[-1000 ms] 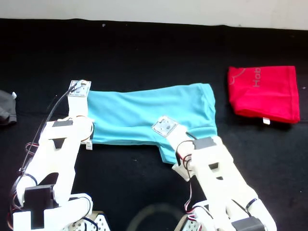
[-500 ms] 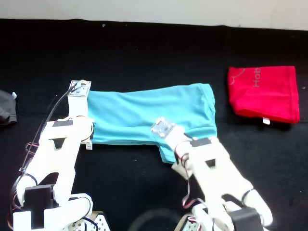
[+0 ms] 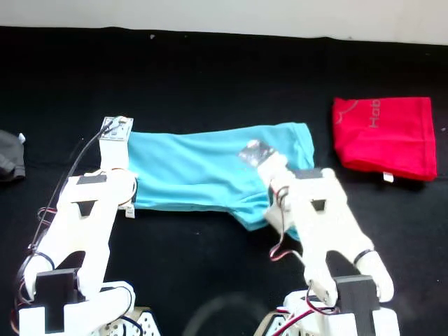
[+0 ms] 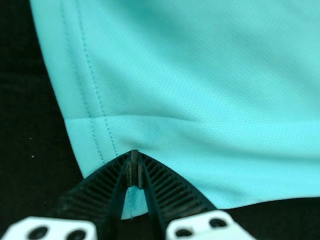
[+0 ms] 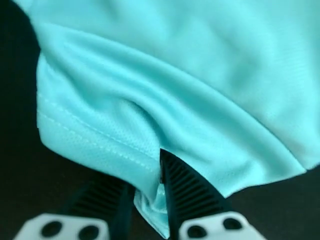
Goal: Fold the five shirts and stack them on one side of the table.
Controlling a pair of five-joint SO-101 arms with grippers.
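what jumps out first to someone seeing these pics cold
A teal shirt lies spread across the middle of the black table. The left arm and the right arm each grip its fabric in shut jaws, one at its left end and one nearer its right end. A folded red shirt sits apart at the table's right side.

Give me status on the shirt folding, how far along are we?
Done: one red shirt lies folded on the table's right side. In hand: the teal shirt, partly folded, with the left gripper and the right gripper each shut on an edge of it. Left: finish that fold, stack it with the red one, then handle the dark bundle at the left edge.
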